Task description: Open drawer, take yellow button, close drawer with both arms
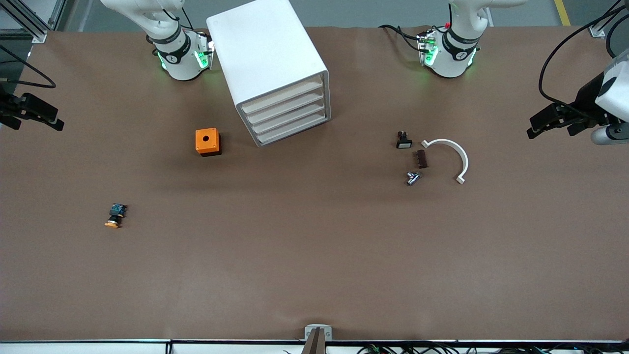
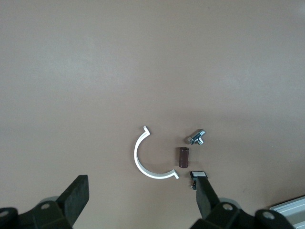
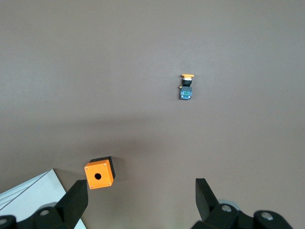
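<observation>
The white cabinet (image 1: 265, 44) stands between the arm bases, and its uppermost drawer (image 1: 282, 98) is shut like the three below it. The button (image 1: 115, 216), a yellow-orange cap on a black and blue body, lies on the bare table toward the right arm's end, nearer the front camera than the orange cube (image 1: 208, 141). It also shows in the right wrist view (image 3: 187, 87). My right gripper (image 1: 35, 125) hangs high over that end of the table, open and empty (image 3: 140, 183). My left gripper (image 1: 550, 129) hangs high over the left arm's end, open and empty (image 2: 140, 191).
Toward the left arm's end lie a white curved clip (image 1: 452, 155), a brown block (image 1: 421, 159), a small metal part (image 1: 413, 178) and a small black part with a white face (image 1: 404, 141). The orange cube (image 3: 99, 173) sits beside the cabinet's corner (image 3: 28, 191).
</observation>
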`<move>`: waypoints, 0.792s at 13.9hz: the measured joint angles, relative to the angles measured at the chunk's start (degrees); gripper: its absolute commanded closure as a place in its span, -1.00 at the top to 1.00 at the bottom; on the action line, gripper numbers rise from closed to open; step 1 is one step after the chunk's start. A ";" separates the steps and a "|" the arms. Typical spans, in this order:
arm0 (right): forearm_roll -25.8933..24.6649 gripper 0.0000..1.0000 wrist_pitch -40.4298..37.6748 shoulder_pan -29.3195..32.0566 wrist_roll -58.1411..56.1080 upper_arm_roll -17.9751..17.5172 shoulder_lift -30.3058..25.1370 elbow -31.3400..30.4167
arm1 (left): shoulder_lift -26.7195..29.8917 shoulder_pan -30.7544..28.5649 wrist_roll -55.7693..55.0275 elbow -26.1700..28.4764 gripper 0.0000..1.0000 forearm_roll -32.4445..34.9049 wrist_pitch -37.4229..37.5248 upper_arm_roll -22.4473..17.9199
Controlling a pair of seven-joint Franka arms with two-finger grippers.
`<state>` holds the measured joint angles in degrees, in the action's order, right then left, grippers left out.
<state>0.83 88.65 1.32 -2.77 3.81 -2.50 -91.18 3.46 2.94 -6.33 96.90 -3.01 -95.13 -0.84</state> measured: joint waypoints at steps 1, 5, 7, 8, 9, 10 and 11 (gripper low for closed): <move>0.00 1.00 0.57 0.03 -0.66 0.04 0.00 -0.06 | -0.01 0.00 0.18 -0.41 0.99 0.00 0.00 0.00; -0.01 1.00 2.15 0.49 -1.53 0.19 -0.88 -1.61 | -0.02 0.11 0.43 -1.50 0.99 0.00 0.01 0.03; -0.01 1.00 3.07 0.49 -1.63 0.18 -2.48 -3.74 | -0.52 0.16 0.43 -2.86 0.99 0.00 0.00 0.05; -0.01 1.00 3.14 0.49 -1.67 0.18 -3.18 -4.43 | -1.26 0.16 0.43 -4.14 0.99 0.00 0.00 0.05; -0.01 1.00 3.15 0.49 -1.71 0.17 -3.63 -4.82 | -2.14 0.16 0.43 -5.40 0.99 0.00 0.01 0.05; -0.01 1.00 3.16 0.49 -1.76 0.15 -3.85 -4.92 | -2.93 0.16 0.43 -6.25 0.99 0.00 0.01 0.05; -0.01 1.00 3.16 0.49 -1.81 0.10 -3.94 -4.96 | -3.54 0.16 0.43 -6.79 0.99 0.00 0.01 0.05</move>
<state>0.82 91.81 1.81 -4.58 3.91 -6.43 -96.15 -0.08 3.10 -5.90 90.11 -3.01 -95.11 -0.79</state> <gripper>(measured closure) 0.000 0.004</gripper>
